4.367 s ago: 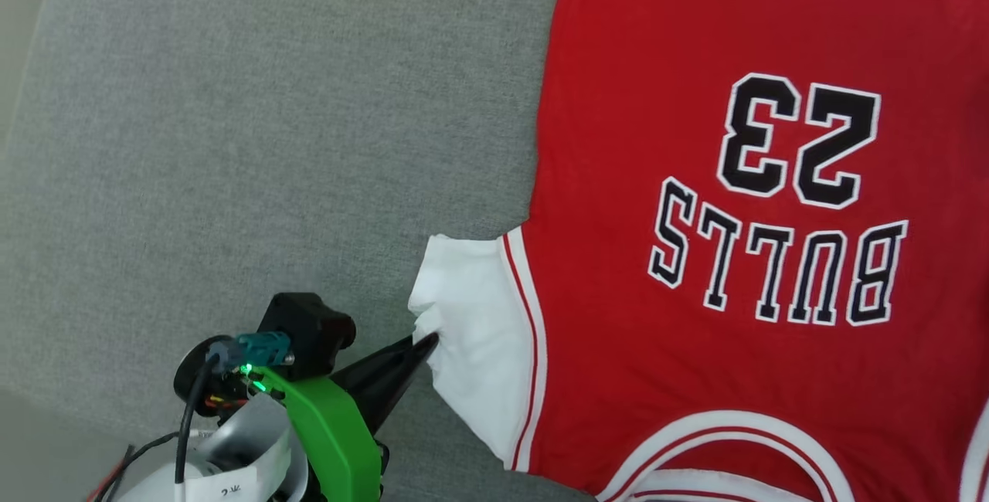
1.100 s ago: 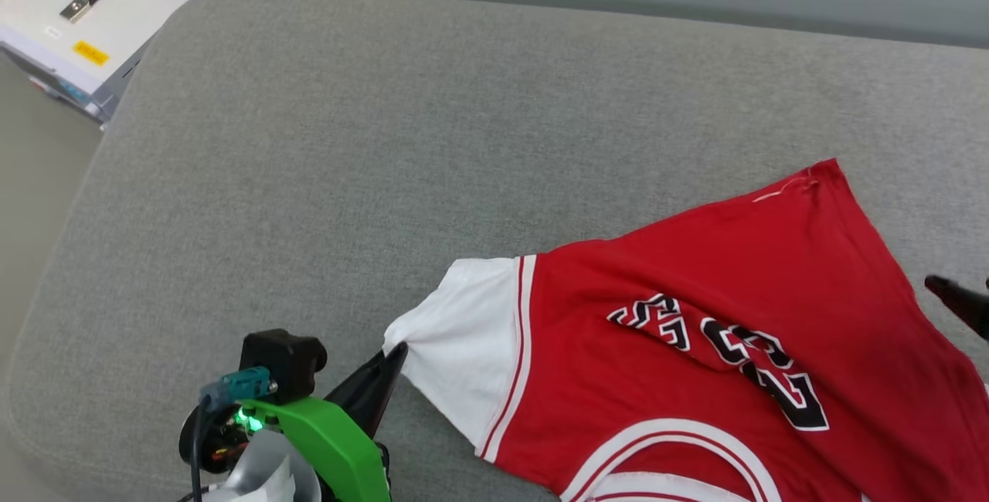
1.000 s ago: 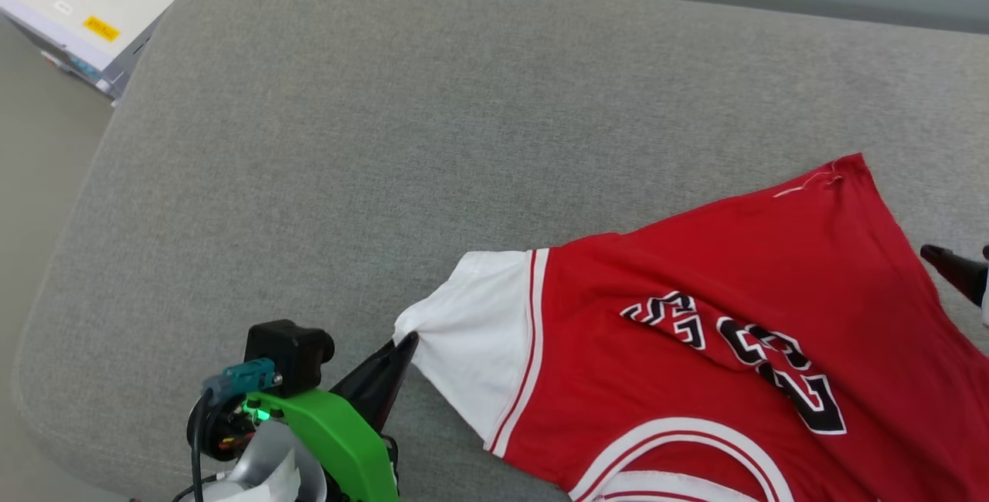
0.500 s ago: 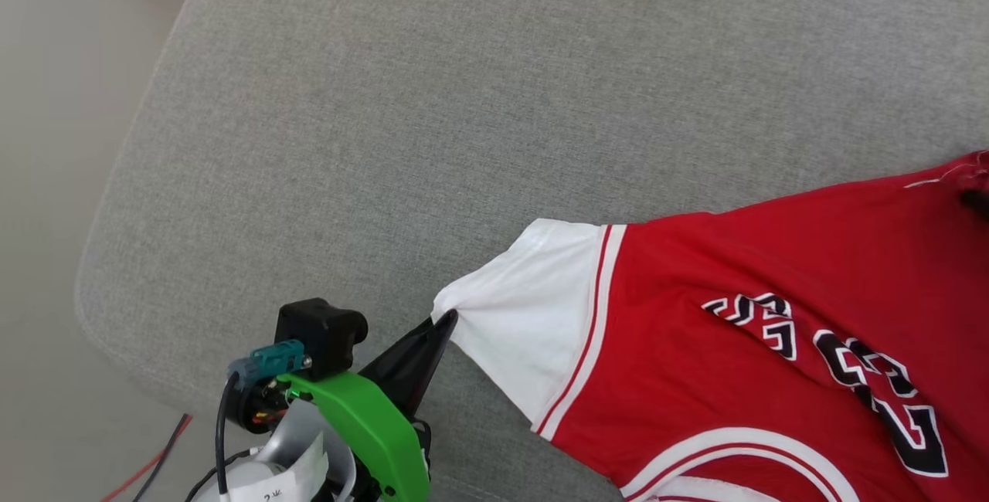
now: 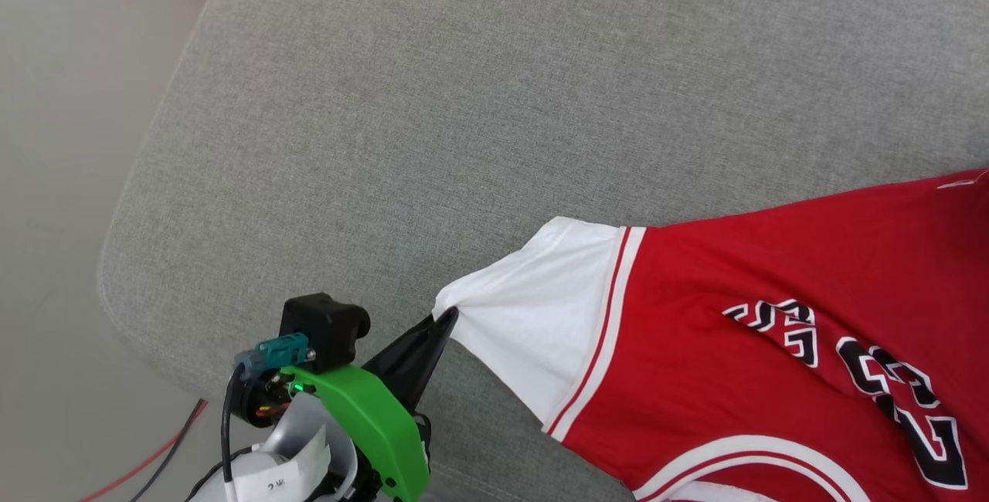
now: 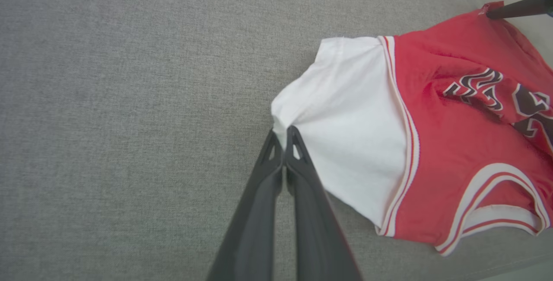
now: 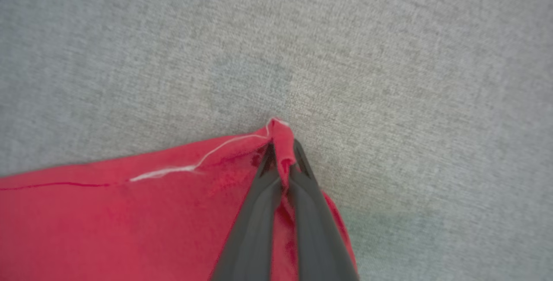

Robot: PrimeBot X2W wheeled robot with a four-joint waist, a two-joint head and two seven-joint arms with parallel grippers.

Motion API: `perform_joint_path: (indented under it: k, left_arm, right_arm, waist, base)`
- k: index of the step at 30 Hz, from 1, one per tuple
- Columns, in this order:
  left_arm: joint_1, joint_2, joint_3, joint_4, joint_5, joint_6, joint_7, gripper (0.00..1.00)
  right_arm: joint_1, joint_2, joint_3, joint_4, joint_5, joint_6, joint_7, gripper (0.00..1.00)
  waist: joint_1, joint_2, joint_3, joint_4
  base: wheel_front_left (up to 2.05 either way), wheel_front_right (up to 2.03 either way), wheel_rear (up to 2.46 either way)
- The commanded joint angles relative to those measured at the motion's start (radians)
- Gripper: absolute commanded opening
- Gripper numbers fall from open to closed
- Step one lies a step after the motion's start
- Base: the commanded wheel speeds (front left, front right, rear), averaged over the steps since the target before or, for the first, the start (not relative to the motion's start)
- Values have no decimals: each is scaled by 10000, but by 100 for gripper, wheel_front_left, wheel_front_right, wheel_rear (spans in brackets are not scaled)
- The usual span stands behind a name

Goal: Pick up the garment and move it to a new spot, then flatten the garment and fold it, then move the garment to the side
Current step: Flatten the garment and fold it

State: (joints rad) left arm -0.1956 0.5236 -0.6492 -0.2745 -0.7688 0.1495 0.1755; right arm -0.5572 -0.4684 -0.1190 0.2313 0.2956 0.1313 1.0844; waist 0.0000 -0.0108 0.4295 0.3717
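The garment [image 5: 773, 270] is a red shirt with a white sleeve and black lettering, lying rumpled on the grey cushion at the lower right of the head view. My left gripper [image 5: 446, 320] is shut on the edge of its white sleeve [image 6: 345, 112], and the left wrist view shows the cloth pinched at that gripper [image 6: 283, 136]. My right gripper [image 7: 281, 149] is shut on a red hem corner of the garment [image 7: 129, 220]; that corner [image 6: 488, 11] lies at the upper right of the left wrist view.
The grey cushion [image 5: 463, 100] stretches up and left of the garment, with its rounded corner and edge at the left. Beyond that edge lies pale floor [image 5: 62, 178] with red and black cables [image 5: 154, 456] near my left arm.
My right gripper has closed on the red hem corner. The head camera swung, shifting the whole scene. My left gripper still holds the sleeve.
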Motion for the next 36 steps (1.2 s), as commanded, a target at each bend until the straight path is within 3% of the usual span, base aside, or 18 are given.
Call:
perform_joint_path:
  k: [1, 12, 24, 36]
  left_arm:
    - [-146, -4, 48, 37, -14, 9, -71, 0]
    - [-30, 76, 184, 271, 5, 160, -266, 0]
    - [-643, 10, 860, 318, 450, 588, -1062, 0]
    - [-1707, 76, 2237, -328, 885, 1251, -2159, 0]
  right_arm:
    - [429, 198, 97, 439, 105, -6, 15, 0]
    - [655, 189, 154, 405, 675, -6, -2111, 0]
    - [1357, -48, 412, -1030, 1330, -6, -4939, 0]
    - [1060, -178, 662, -2948, 1396, -6, -5977, 0]
  waist:
    - [0, 108, -211, -118]
    - [0, 108, -1656, -622]
    - [0, 108, -3471, -1535]
    - [0, 108, -4289, -3044]
  base:
    - [0, 0, 0]
    - [0, 0, 0]
    - [0, 0, 0]
    - [0, 0, 0]
